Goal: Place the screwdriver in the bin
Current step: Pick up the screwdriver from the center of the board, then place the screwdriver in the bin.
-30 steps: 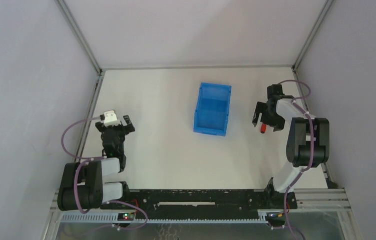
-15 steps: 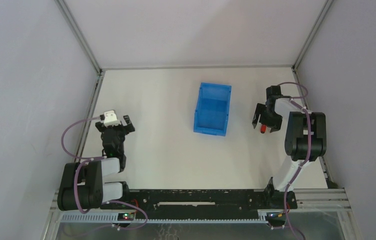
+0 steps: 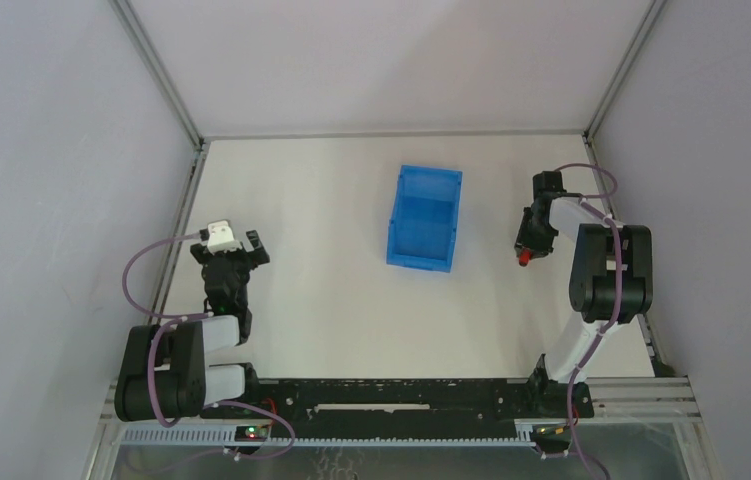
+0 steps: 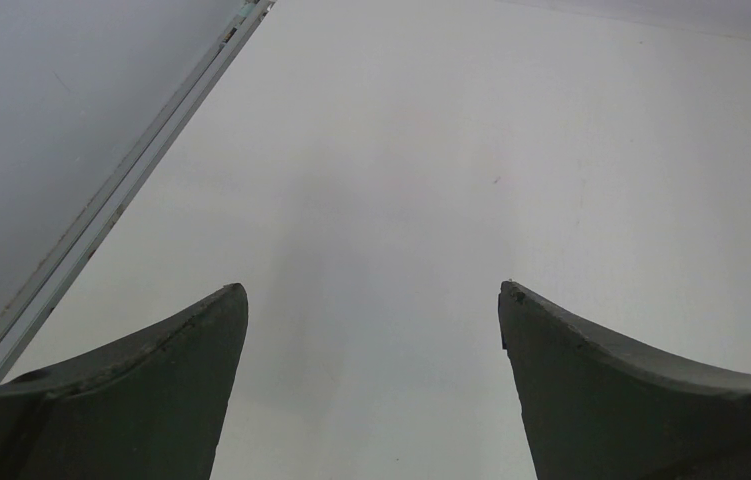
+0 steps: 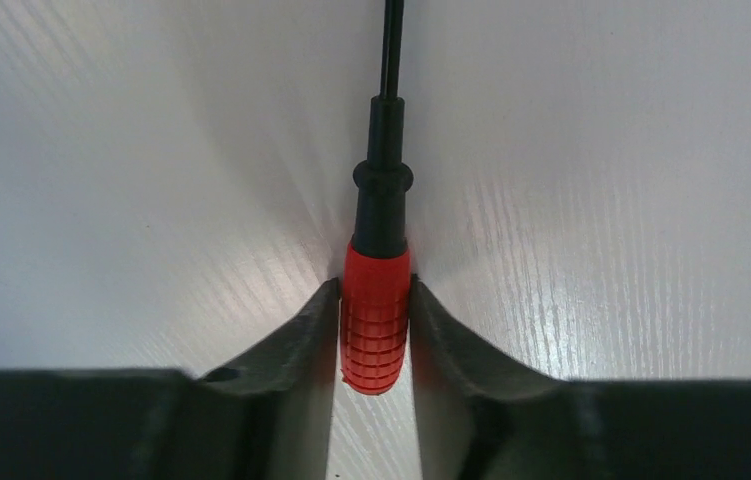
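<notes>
Red-handled, the screwdriver (image 5: 375, 335) lies near the worktop's right edge, pinched at its ribbed grip by the right gripper (image 5: 375, 300), so lift straight up before carrying it over the bin (image 3: 421, 262) mid-worktop; the left gripper (image 4: 372, 290) gapes, idle.

Right of the bin (image 3: 424, 232) you have open table up to the right gripper (image 3: 528, 248) with the screwdriver (image 5: 375, 320). Only the bin's right wall stands between. Bin top open. Enclosure wall (image 3: 711, 200) close beyond the gripper.
</notes>
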